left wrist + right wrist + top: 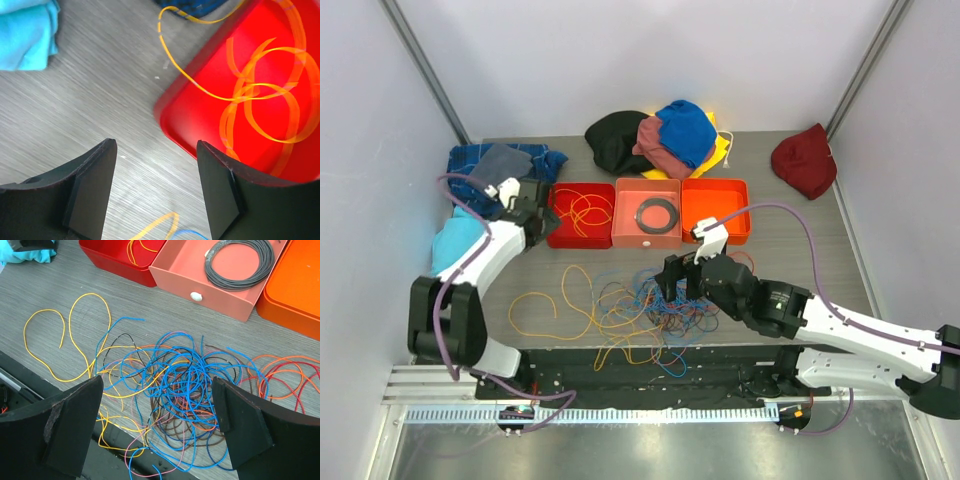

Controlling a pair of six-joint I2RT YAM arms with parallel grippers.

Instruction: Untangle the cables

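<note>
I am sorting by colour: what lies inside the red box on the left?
The red box holds loose loops of orange cable. In the top view the left gripper covers its left edge, so anything there is hidden.

The left arm and right arm wear white shells over black joints, each trailed by a lilac hose, each end effector bearing broad black fingers
</note>
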